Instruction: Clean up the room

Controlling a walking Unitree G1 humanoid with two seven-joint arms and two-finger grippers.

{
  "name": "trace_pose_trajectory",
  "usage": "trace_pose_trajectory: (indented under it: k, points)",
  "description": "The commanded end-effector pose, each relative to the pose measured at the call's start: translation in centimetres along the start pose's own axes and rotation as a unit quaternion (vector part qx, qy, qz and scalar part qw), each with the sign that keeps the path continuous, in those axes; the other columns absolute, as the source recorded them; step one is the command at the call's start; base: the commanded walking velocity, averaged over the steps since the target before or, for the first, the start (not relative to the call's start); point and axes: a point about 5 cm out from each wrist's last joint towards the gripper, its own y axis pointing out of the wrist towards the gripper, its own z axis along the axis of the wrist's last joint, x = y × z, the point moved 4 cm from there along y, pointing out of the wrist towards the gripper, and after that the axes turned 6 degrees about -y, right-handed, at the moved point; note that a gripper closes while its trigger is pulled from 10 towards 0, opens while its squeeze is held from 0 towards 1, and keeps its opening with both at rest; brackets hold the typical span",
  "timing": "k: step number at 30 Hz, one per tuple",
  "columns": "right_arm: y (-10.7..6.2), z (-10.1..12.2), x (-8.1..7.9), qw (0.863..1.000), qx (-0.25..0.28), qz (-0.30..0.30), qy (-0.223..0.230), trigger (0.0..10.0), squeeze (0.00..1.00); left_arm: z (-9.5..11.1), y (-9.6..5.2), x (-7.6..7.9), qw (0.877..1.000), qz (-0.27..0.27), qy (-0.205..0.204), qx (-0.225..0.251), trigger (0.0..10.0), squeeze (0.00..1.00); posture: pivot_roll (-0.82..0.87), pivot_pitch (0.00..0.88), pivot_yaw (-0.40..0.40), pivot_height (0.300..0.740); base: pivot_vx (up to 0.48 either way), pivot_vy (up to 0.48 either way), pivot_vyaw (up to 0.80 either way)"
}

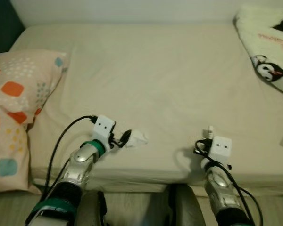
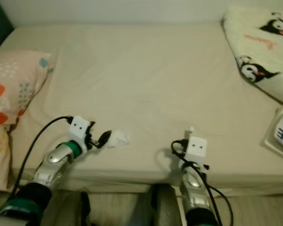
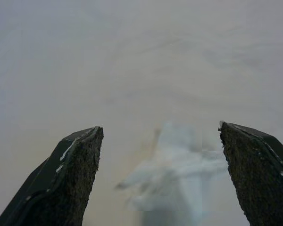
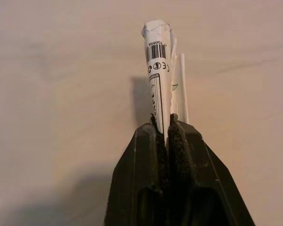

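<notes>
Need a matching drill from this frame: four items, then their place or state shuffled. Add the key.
Items:
1. left gripper
2. right gripper
3. pillow
4. penguin blanket

States:
A. far right corner of the bed
B. open, crumpled white tissue on the bed below its fingers
C. left edge of the bed
D. shut on a rolled wrapper with a barcode

Pairs: 1-B, 2-D, 3-C, 4-A

A pillow (image 1: 16,108) lies at the bed's (image 1: 151,80) left end, a blanket (image 1: 269,42) at its far right; a crumpled tissue (image 1: 137,139) sits near the front edge.
</notes>
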Motion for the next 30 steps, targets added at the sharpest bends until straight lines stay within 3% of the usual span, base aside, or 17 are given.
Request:
trace_pose_trajectory:
  k: [1, 4, 9, 11, 12, 13, 14, 20, 27, 30]
  points:
    - [-0.5, -0.8, 0.1, 1.0, -0.014, -0.001, -0.001, 0.0, 0.0, -1.2, -0.3, 0.0, 1.0, 0.0, -0.013, -0.015, 10.0, 1.0, -0.18, 0.223, 0.181, 0.593, 0.0, 0.0, 0.0]
    - [-1.1, 0.0, 1.0, 1.0, 0.0, -0.003, -0.011, 0.0, 0.0, -0.8, 0.5, 0.4, 1.0, -0.004, -0.024, -0.017, 10.0, 1.0, -0.21, 0.246, 0.185, 0.593, 0.0, 0.0, 0.0]
    - [-1.7, 0.6, 1.8, 1.0, 0.005, -0.003, -0.016, 0.0, 0.0, -1.7, 0.7, 0.3, 0.998, 0.001, -0.028, -0.047, 10.0, 1.0, -0.23, 0.262, 0.176, 0.593, 0.0, 0.0, 0.0]
    - [-1.8, 0.7, 1.9, 1.0, 0.005, -0.003, -0.017, 0.0, 0.0, -2.2, 0.6, 0.2, 0.997, 0.003, -0.031, -0.064, 10.0, 0.94, -0.23, 0.265, 0.172, 0.593, 0.0, 0.0, 0.0]
    - [-1.8, 0.8, 1.9, 1.0, 0.005, -0.002, -0.017, 0.0, 0.0, -2.6, 0.5, 0.1, 0.997, 0.004, -0.033, -0.075, 10.0, 0.53, -0.23, 0.265, 0.172, 0.593, 0.0, 0.0, 0.0]
    - [-1.9, 1.0, 2.0, 1.0, 0.004, -0.002, -0.018, 0.0, 0.0, -2.9, 0.4, 0.1, 0.996, 0.004, -0.034, -0.084, 10.0, 0.53, -0.23, 0.265, 0.166, 0.593, 0.0, 0.0, 0.0]
    - [-1.9, 1.2, 2.1, 1.0, 0.004, -0.001, -0.019, 0.0, 0.0, -3.3, 0.2, 0.1, 0.995, 0.006, -0.041, -0.092, 10.0, 0.0, -0.24, 0.265, 0.163, 0.593, 0.0, 0.0, 0.0]
    - [-2.0, 2.0, 2.5, 1.0, 0.007, 0.003, -0.026, 0.0, 0.0, -5.0, -0.2, 0.6, 0.99, -0.006, -0.049, -0.13, 10.0, 0.0, -0.26, 0.268, 0.149, 0.593, 0.0, 0.0, 0.0]
    - [-2.2, 2.4, 2.9, 1.0, 0.006, 0.005, -0.03, 0.0, 0.0, -5.9, -0.6, 0.3, 0.984, -0.004, 0.065, -0.168, 10.0, 0.0, -0.28, 0.27, 0.146, 0.593, 0.0, 0.0, 0.0]
    - [-2.5, 2.9, 3.1, 0.999, 0.007, 0.007, -0.032, 0.0, 0.0, -4.8, -0.4, -0.8, 0.986, 0.027, 0.069, -0.148, 10.0, 0.0, -0.3, 0.281, 0.146, 0.593, 0.0, 0.0, 0.0]
